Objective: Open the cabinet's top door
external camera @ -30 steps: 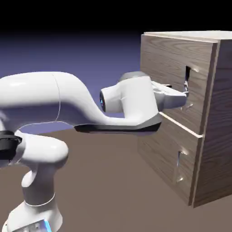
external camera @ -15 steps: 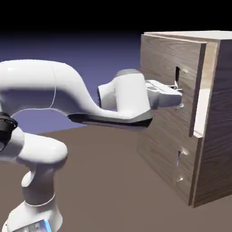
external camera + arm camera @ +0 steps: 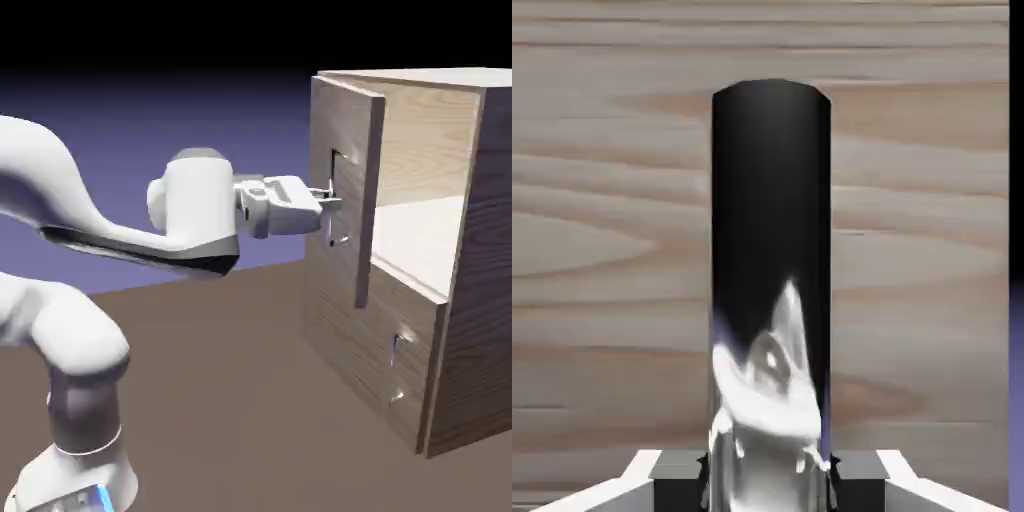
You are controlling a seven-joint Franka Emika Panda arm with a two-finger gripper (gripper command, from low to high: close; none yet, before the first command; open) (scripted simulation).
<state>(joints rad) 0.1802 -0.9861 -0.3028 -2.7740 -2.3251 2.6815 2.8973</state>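
Note:
The brown wood-grain cabinet (image 3: 470, 300) stands at the exterior view's right. Its top door (image 3: 345, 120) is swung well out from the body, and the pale inside (image 3: 430, 235) shows behind it. My gripper (image 3: 328, 198) is shut on the door's thin vertical metal handle (image 3: 333, 200), reaching in from the left. In the hand view the handle (image 3: 770, 300) rises dark and shiny between my two fingertips (image 3: 677, 468), filling the middle, with the door's wood (image 3: 612, 250) behind it.
The lower panel (image 3: 370, 350) with its shorter handle (image 3: 396, 370) stays flush with the cabinet front. My white arm (image 3: 120, 230) stretches across the left half of the exterior view, above the brown table (image 3: 230, 400).
The gripper closed on the handle and drew back to the left. The top door went from flush, to slightly ajar, to widely swung out, and the pale interior came into view.

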